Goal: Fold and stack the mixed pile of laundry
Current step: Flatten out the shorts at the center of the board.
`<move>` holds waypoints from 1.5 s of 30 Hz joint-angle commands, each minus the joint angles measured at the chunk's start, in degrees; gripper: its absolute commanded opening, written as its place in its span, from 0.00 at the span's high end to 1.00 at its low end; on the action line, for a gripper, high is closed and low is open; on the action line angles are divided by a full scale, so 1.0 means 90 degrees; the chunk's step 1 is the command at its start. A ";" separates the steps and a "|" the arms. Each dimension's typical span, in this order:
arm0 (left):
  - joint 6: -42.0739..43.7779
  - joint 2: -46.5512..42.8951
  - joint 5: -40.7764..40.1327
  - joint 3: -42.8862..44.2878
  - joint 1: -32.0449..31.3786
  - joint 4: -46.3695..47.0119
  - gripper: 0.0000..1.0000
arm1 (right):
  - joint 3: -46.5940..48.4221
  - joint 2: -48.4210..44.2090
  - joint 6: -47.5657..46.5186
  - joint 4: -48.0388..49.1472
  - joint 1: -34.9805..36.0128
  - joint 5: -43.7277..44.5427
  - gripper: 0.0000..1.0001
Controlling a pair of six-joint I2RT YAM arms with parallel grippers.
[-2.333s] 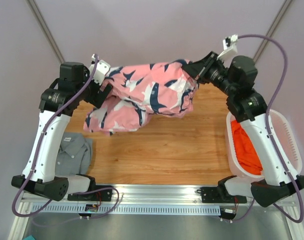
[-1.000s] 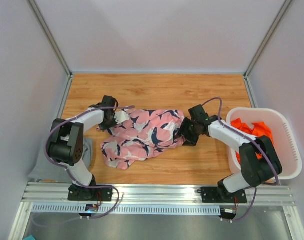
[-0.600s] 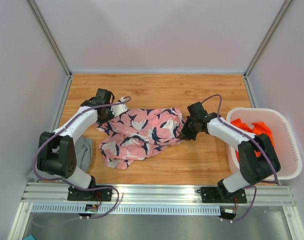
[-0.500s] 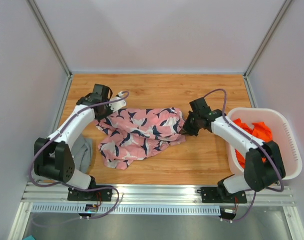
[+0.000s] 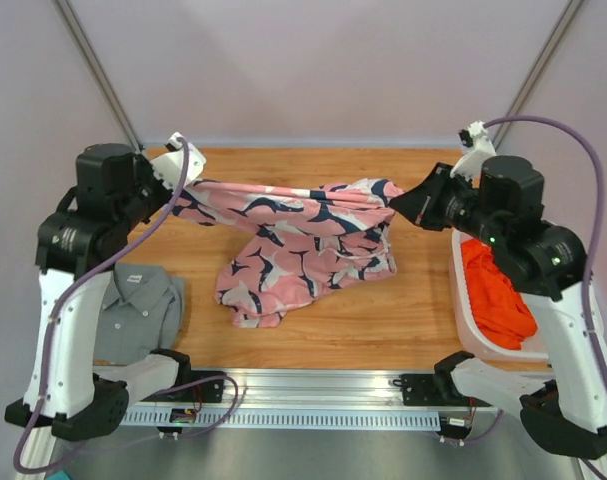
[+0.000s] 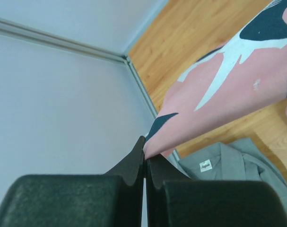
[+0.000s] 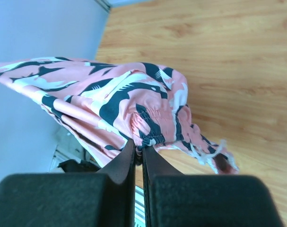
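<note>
Bridging left claw [image 6: 144, 150], right claw [image 7: 138, 150]: pink garment [image 5: 305, 238]

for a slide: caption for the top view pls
Left hand and right hand hold the pink patterned garment stretched over the wooden table.

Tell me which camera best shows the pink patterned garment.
The top view: the whole pink patterned garment shows, held up at both ends, sagging in the middle. The left wrist view shows only a corner pinched in the left fingers; the right wrist view, the gathered end in the right fingers.
</note>
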 commanded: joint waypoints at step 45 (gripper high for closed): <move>-0.1991 0.4514 0.1375 0.1710 -0.0045 0.0559 0.29 | -0.0182 0.3868 0.0032 0.0307 -0.1671 0.1634 0.41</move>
